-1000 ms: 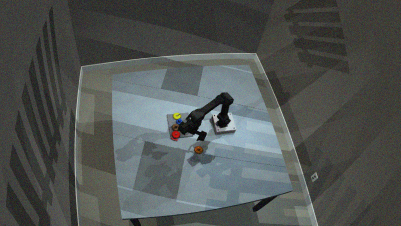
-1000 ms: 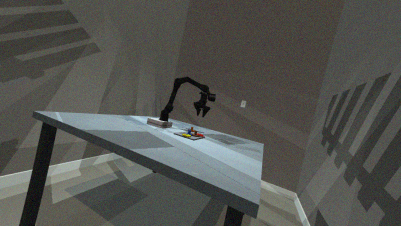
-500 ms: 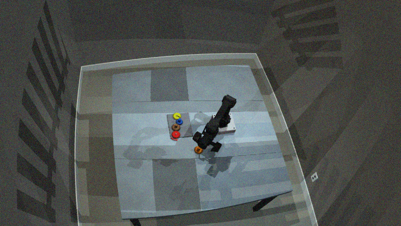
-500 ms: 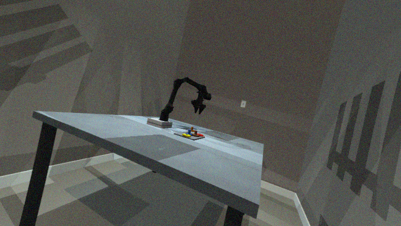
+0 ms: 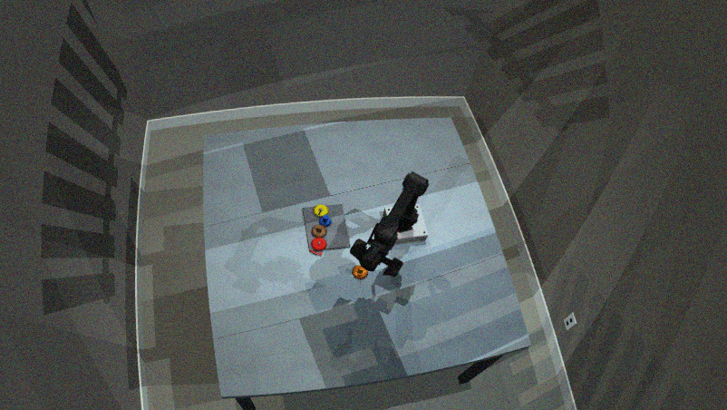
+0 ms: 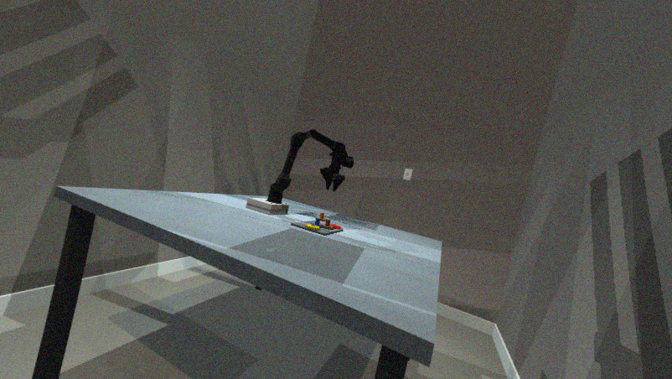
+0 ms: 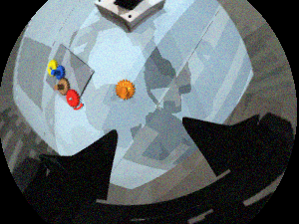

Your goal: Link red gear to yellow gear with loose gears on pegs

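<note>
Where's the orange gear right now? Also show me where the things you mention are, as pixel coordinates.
In the top view, the orange gear point(image 5: 360, 272) point(image 7: 125, 90) is on the table, off the grey board point(image 5: 339, 239) point(image 7: 82, 73), just below the black hand.

Grain blurred the teeth where the blue gear point(image 5: 324, 220) point(image 6: 317, 221) point(image 7: 58, 72) and brown gear point(image 5: 319, 230) point(image 6: 328, 223) point(image 7: 62, 87) came close; the wrist view's upper edge cut off the arm's white base plate point(image 5: 421, 238) point(image 6: 280, 210) point(image 7: 145, 20).
</note>
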